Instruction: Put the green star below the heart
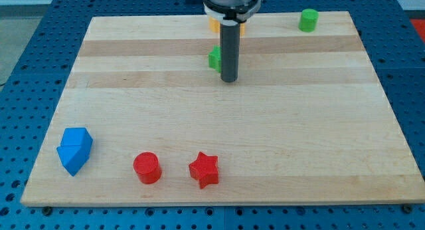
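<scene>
A green block [214, 58], largely hidden behind my rod so its shape cannot be made out, sits near the board's top middle. An orange block [214, 24] lies just above it at the top edge, mostly hidden by the arm; its shape is unclear. My tip [229, 79] rests on the board just right of and slightly below the green block, close to it or touching it.
A green cylinder [308, 20] stands at the top right. A blue block [74, 150] lies at the bottom left. A red cylinder [147, 168] and a red star [204, 169] lie along the bottom. The wooden board [299, 123] sits on a blue perforated table.
</scene>
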You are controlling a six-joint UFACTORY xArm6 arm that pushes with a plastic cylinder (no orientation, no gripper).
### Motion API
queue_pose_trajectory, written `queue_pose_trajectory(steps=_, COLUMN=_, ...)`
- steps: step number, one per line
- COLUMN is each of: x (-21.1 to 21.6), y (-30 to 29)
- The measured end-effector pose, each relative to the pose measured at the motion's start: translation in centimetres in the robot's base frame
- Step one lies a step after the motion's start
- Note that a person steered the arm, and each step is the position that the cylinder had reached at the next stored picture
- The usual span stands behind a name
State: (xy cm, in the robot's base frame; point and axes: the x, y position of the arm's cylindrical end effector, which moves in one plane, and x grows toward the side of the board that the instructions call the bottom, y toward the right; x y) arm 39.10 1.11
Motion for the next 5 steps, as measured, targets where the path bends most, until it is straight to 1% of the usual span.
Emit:
queue_pose_trajectory(steps=1, x=-0.2, y=-5.0)
queue_pose_trajectory(steps=2, x=-2.4, y=-4.4)
queue_pose_trajectory(steps=3, x=-3.8, y=-2.1)
queue_pose_trajectory(steps=4, x=-3.9, y=1.0)
queue_pose_trajectory(steps=5, x=-3.9, y=0.7)
